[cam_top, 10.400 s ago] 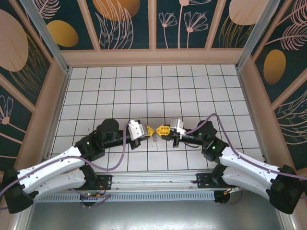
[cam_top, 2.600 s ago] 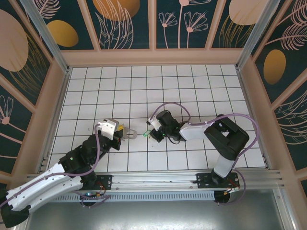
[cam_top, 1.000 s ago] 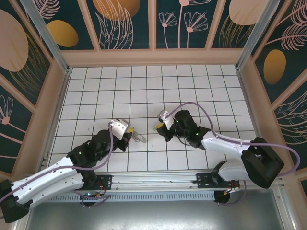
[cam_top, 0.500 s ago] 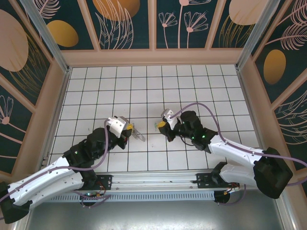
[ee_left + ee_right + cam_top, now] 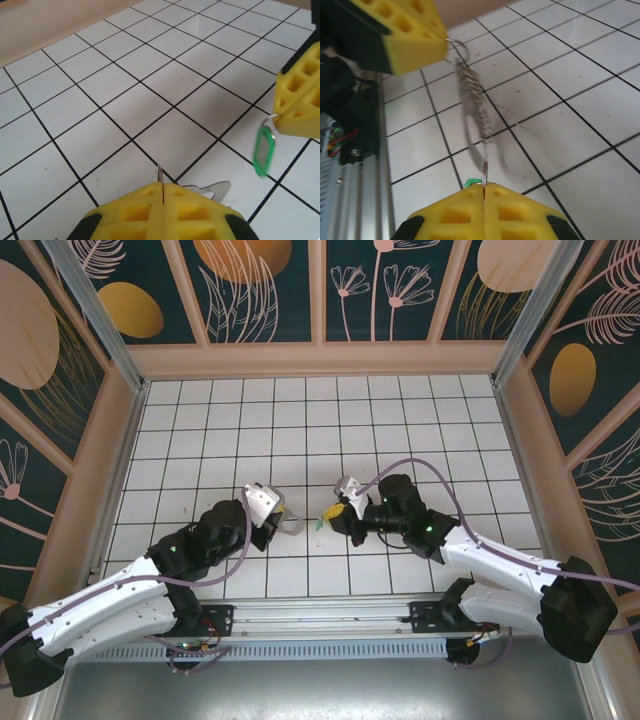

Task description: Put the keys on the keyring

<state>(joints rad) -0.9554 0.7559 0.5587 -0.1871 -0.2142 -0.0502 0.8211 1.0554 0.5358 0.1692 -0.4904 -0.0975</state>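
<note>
My left gripper (image 5: 272, 508) is shut on the keyring (image 5: 291, 526), a tan-grey loop hanging from its yellow fingers well above the tiles. In the left wrist view the left gripper (image 5: 162, 187) pinches a thin wire edge of the keyring (image 5: 161, 175). My right gripper (image 5: 337, 510) faces it about one tile away, shut on the ring of a small green key tag. In the right wrist view the right gripper (image 5: 484, 186) clamps a thin ring of the key tag, and the blurred keyring (image 5: 472, 100) dangles ahead. The green key tag hangs beneath the right gripper's fingers (image 5: 300, 102).
White tiled floor (image 5: 400, 420) with dark grout lines stretches behind both grippers. Wooden walls (image 5: 320, 360) enclose it on three sides. A metal rail (image 5: 330, 625) runs along the near edge by the arm bases.
The right gripper has moved lower with the green key tag. The left arm has shifted left, so the gap between the grippers is larger.
</note>
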